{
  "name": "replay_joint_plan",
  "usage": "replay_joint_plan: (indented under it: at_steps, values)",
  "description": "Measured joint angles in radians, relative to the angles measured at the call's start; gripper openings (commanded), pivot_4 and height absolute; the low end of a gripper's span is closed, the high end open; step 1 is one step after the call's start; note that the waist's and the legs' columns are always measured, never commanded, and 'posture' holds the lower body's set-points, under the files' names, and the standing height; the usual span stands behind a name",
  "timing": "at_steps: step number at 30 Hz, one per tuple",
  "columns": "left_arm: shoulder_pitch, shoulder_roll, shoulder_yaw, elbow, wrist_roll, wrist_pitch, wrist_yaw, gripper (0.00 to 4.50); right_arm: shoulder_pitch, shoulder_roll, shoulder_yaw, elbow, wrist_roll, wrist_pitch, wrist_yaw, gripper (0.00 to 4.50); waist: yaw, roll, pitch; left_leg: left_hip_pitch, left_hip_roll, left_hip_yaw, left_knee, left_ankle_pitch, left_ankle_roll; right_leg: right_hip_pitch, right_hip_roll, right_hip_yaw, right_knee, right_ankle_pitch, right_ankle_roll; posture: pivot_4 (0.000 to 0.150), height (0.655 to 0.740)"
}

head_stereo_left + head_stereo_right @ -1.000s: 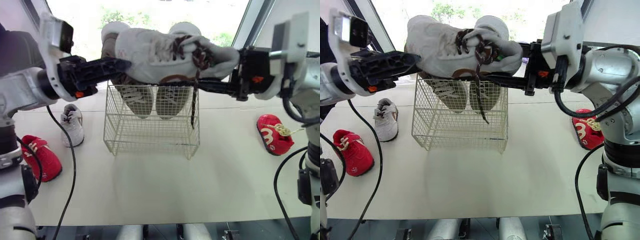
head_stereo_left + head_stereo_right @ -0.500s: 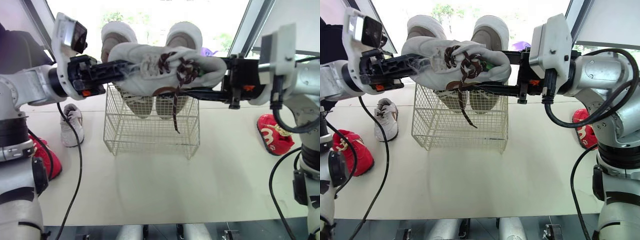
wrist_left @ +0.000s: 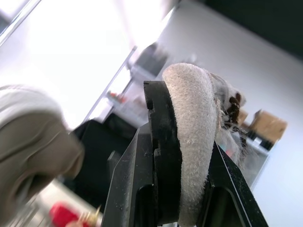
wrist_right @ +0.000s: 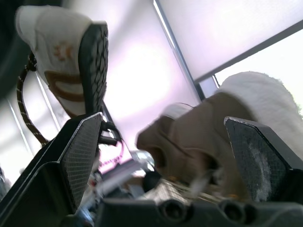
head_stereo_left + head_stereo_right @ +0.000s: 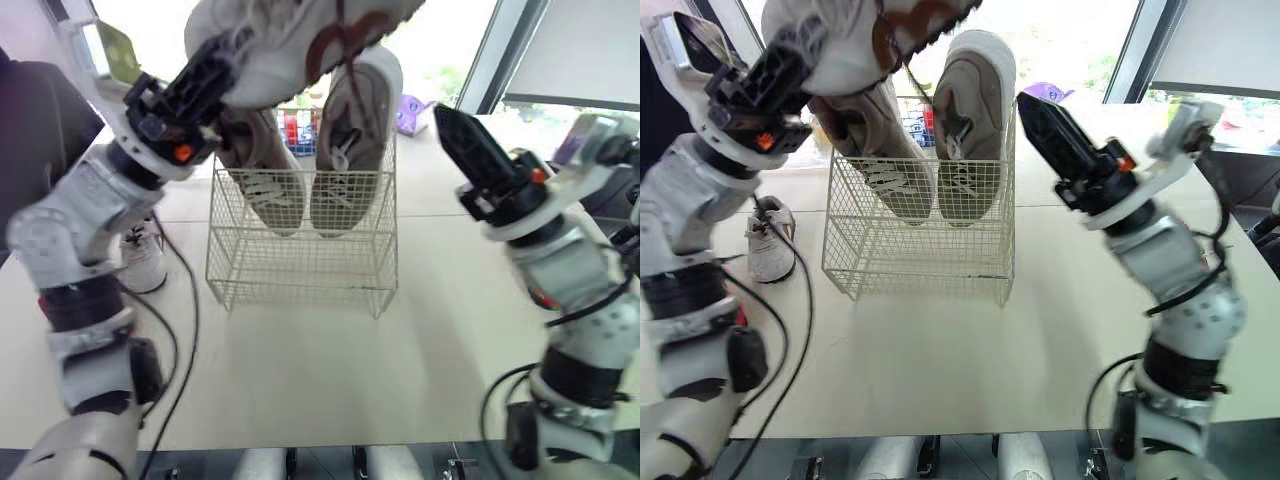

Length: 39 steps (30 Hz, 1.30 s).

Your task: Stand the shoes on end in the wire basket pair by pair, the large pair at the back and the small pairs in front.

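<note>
left arm (image 5: pixel 75 215), right arm (image 5: pixel 572 272): silver-grey rounded shells; black joint bands | left gripper (image 5: pixel 222 62): two black notched fingers; orange mark (image 5: pixel 181 152) at base | right gripper (image 5: pixel 450 128): black tapered fingers; stippled pads (image 4: pixel 81 156); orange tab (image 5: pixel 537 176) | cables (image 5: pixel 192 325): black; trailing beside both arms

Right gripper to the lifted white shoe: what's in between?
Left eye view: the right-hand large shoe standing in the wire basket sits between right gripper and white shoe.

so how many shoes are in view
6: two large shoes upright in the wire basket, one white shoe held high in the left tool, one small white shoe on the table left of the basket, two red shoes on the table partly hidden behind the arms. Others may be hidden.
</note>
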Motion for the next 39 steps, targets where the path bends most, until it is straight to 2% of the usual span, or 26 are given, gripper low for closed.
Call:
replay_joint_plan:
  at_steps: [2,6,13,21,24,28,30,31,34,35,36,39]
  values:
    - [0.004,-0.054,-0.03,-0.029,0.042,-0.046,0.003,0.3,-0.059,0.072,0.062,-0.03,-0.008,-0.047,-0.052,4.48,0.0,0.0,0.0,0.0,0.0,0.0,0.0,0.003,-0.005,-0.001,0.001,0.0,0.002,0.0,0.0,0.15,0.74]
    - [0.016,-0.087,-0.056,-0.043,0.093,-0.089,-0.004,0.3,-0.103,0.133,0.14,-0.034,-0.097,-0.119,-0.073,4.48,0.004,0.0,0.0,0.001,0.0,0.0,0.001,0.001,-0.001,-0.001,0.004,-0.002,0.006,0.0,0.0,0.15,0.74]
    - [0.037,-0.134,-0.089,-0.056,0.171,-0.134,0.001,0.3,-0.149,0.139,0.199,-0.014,-0.196,-0.17,-0.061,4.48,0.002,0.0,0.0,0.001,0.0,0.0,0.001,0.002,-0.001,-0.001,0.004,-0.002,0.007,0.0,0.0,0.15,0.74]
    - [0.087,-0.147,-0.13,-0.092,0.179,-0.126,0.002,0.3,-0.196,0.141,0.2,0.029,-0.275,-0.215,-0.053,4.48,0.001,0.0,0.0,0.001,0.0,0.0,0.001,0.002,-0.001,-0.001,0.005,-0.002,0.008,0.0,-0.001,0.15,0.74]
    - [0.087,-0.148,-0.13,-0.092,0.179,-0.128,0.009,0.3,-0.201,0.144,0.198,0.042,-0.292,-0.228,-0.052,3.7,0.002,0.0,0.0,0.001,0.0,0.0,0.001,0.002,-0.001,-0.001,0.005,-0.002,0.008,0.0,-0.001,0.15,0.74]
    - [0.088,-0.149,-0.13,-0.094,0.175,-0.128,0.011,0.3,-0.203,0.145,0.195,0.063,-0.302,-0.239,-0.05,1.87,0.002,0.0,0.0,0.001,0.0,0.0,0.001,0.002,-0.001,-0.001,0.005,-0.002,0.008,0.0,-0.001,0.15,0.74]
    - [0.09,-0.149,-0.13,-0.096,0.172,-0.128,0.008,1.33,-0.206,0.144,0.193,0.072,-0.304,-0.241,-0.045,1.0,0.001,0.0,0.0,0.001,0.0,0.0,0.001,0.002,-0.001,-0.001,0.005,-0.002,0.008,0.0,-0.001,0.15,0.74]
    - [0.093,-0.148,-0.13,-0.096,0.172,-0.128,0.005,1.73,-0.206,0.143,0.193,0.075,-0.304,-0.241,-0.041,0.75,0.001,0.0,0.0,0.001,0.0,0.0,0.001,0.002,-0.001,-0.001,0.005,-0.002,0.008,0.0,-0.001,0.15,0.74]
    - [0.101,-0.139,-0.136,-0.096,0.2,-0.129,0.01,3.26,-0.208,0.143,0.196,0.076,-0.309,-0.241,-0.031,0.68,0.001,0.0,0.0,0.001,0.0,-0.001,0.001,0.002,-0.001,-0.001,0.005,-0.002,0.008,0.0,-0.001,0.15,0.74]
    - [0.101,-0.131,-0.14,-0.097,0.216,-0.129,0.015,3.65,-0.209,0.141,0.196,0.077,-0.312,-0.241,-0.029,0.68,0.001,0.0,0.0,0.001,0.0,-0.001,0.001,0.002,-0.001,-0.001,0.005,-0.002,0.008,0.0,-0.001,0.15,0.74]
    - [0.107,-0.106,-0.147,-0.11,0.25,-0.129,0.018,3.65,-0.216,0.129,0.198,0.085,-0.319,-0.237,-0.015,0.68,0.001,0.0,0.0,0.001,0.0,0.0,0.001,0.002,-0.001,-0.001,0.005,-0.002,0.008,0.0,-0.001,0.15,0.74]
    - [0.164,0.075,-0.179,-0.185,0.381,-0.094,-0.016,3.65,-0.265,-0.031,0.192,0.166,-0.364,-0.198,0.094,0.68,-0.004,0.0,0.0,0.001,0.0,0.0,0.001,0.002,-0.001,-0.001,0.006,-0.001,0.007,0.0,-0.001,0.15,0.74]
